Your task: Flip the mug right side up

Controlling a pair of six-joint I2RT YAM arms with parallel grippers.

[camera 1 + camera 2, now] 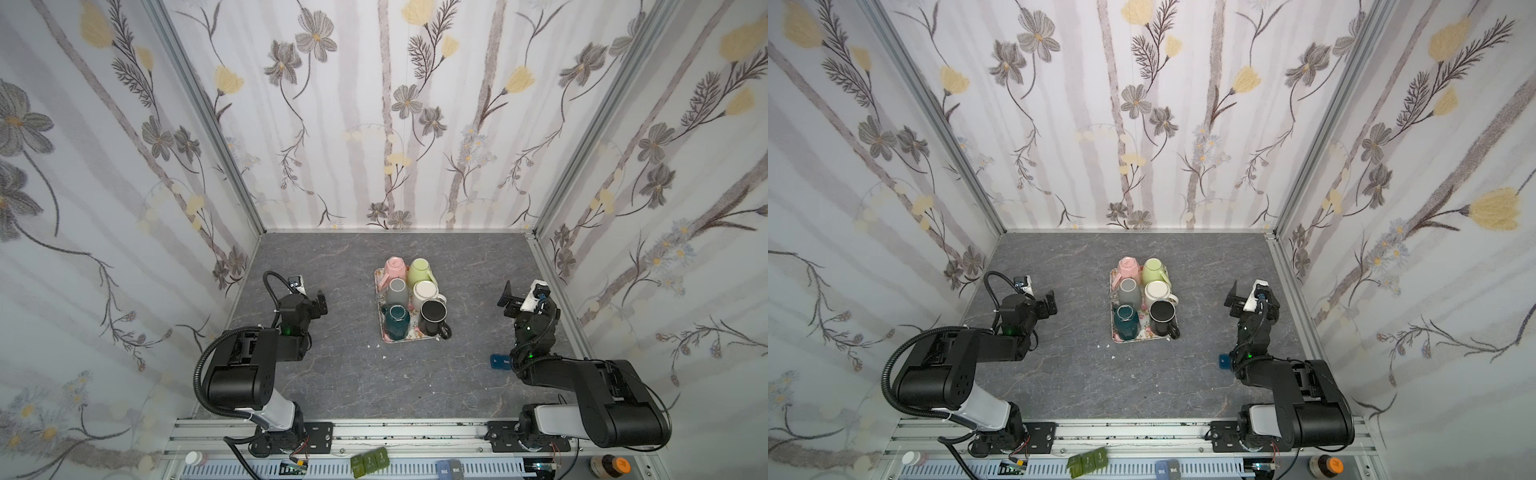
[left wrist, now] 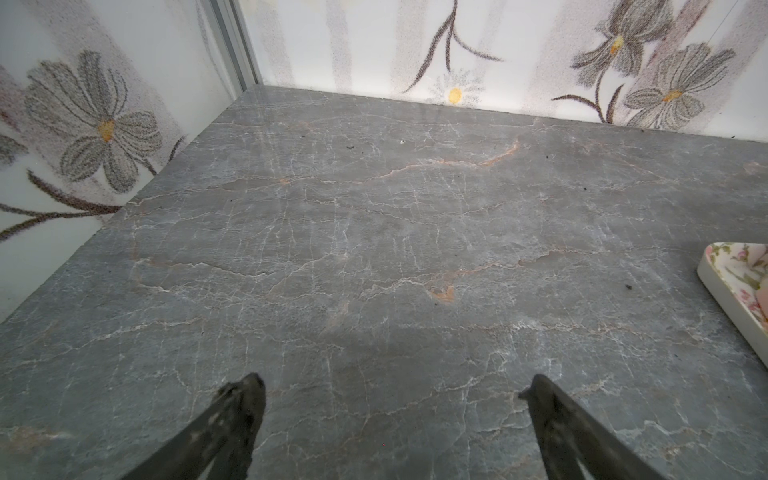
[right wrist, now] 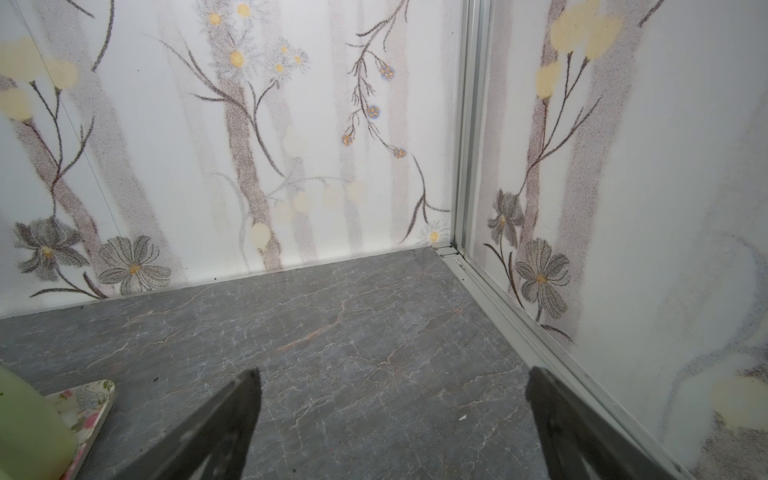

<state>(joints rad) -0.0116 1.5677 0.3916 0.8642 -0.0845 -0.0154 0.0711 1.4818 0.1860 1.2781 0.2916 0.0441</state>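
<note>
Several mugs stand close together on a floral tray (image 1: 409,338) (image 1: 1144,338) in the middle of the table. The pink mug (image 1: 395,267), green mug (image 1: 420,270), grey mug (image 1: 397,291) and white mug (image 1: 424,293) show their bases upward. On the tray's near side are a teal mug (image 1: 395,321) and a black mug (image 1: 432,316), whose dark mouth faces up. My left gripper (image 1: 322,301) (image 2: 395,384) hangs open left of the tray, holding nothing. My right gripper (image 1: 508,297) (image 3: 392,376) hangs open right of it, also holding nothing.
A small blue object (image 1: 498,361) lies on the table by the right arm. White crumbs (image 1: 376,345) dot the grey surface in front of the tray. Floral walls enclose three sides. The tray's corner (image 2: 723,291) and the green mug (image 3: 25,424) edge into the wrist views.
</note>
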